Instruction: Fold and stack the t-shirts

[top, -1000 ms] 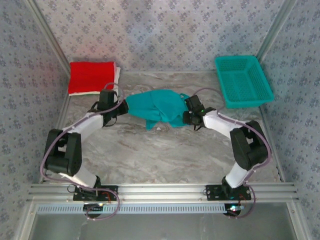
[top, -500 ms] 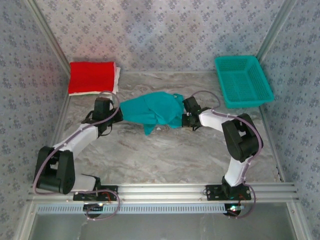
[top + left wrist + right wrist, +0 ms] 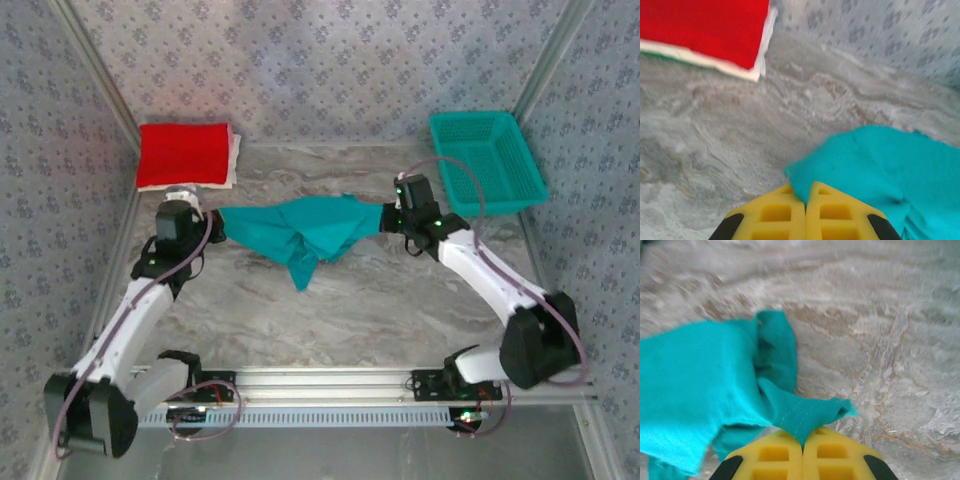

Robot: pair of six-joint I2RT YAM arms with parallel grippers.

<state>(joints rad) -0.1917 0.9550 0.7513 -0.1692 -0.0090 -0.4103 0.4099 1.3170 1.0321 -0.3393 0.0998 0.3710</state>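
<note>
1. Marbled tabletop [image 3: 350,310], with patterned walls on three sides. The teal t-shirt [image 3: 300,228] hangs over mid-table, drawn into a long band, and one loose tail droops from it toward the near edge. The band is clear of the surface.
2. At the shirt's left end, the left gripper [image 3: 212,222] has its yellow pads pressed together on a cloth edge. At the shirt's right end, the right gripper [image 3: 388,215] pinches a folded bit of hem in the same way.
3. Change noted: a second ago the shirt was a bunched heap between two grippers standing close together, and the right jaws were not yet closed. Now both ends are pinched, the arms have swung apart, and the cloth is pulled out between them.
4. Assessment: this is the spreading step, and folding has not begun. The band looks twisted and creased, so it likely needs laying flat before any fold.
5. Beyond the shirt and to its left, close to it, the folded red t-shirt [image 3: 183,153] rests on the white t-shirt [image 3: 233,160]. The white one's edge shows beside the red.
6. Beyond the shirt and to its right stands a teal mesh basket [image 3: 487,160], near the right gripper but not touching it.
</note>
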